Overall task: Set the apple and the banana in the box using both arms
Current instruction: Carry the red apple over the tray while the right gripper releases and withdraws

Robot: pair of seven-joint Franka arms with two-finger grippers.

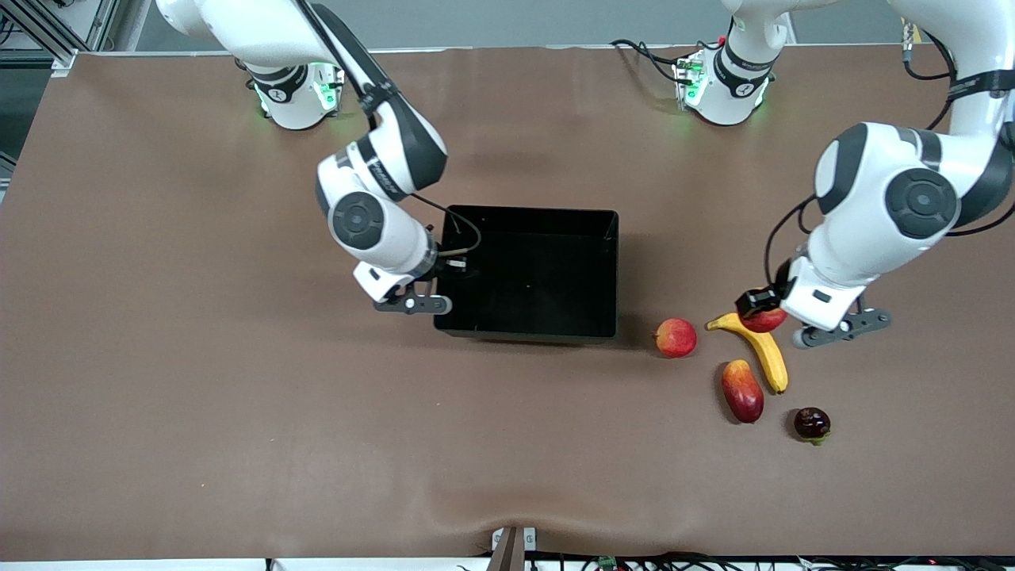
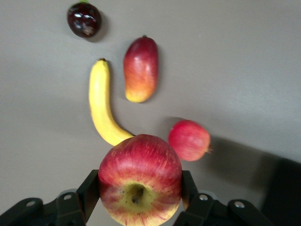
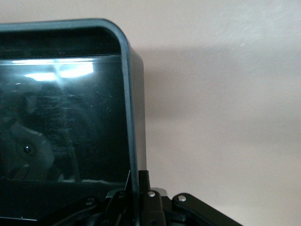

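The left gripper (image 2: 139,200) holds the small round red-and-yellow apple (image 2: 139,185) in its jaws, above the long yellow banana (image 1: 763,347) on the brown tabletop (image 1: 198,381). The right gripper (image 3: 136,200) pinches the shiny black plastic box's (image 1: 530,327) wall at nine o'clock.

Brown table (image 1: 198,357) carried black box (image 1: 609,274) at centre; toward left arm's end lay banana (image 1: 767,354), mango (image 1: 742,390), pinkish-red fruit (image 1: 676,337), dark round fruit (image 1: 811,423).
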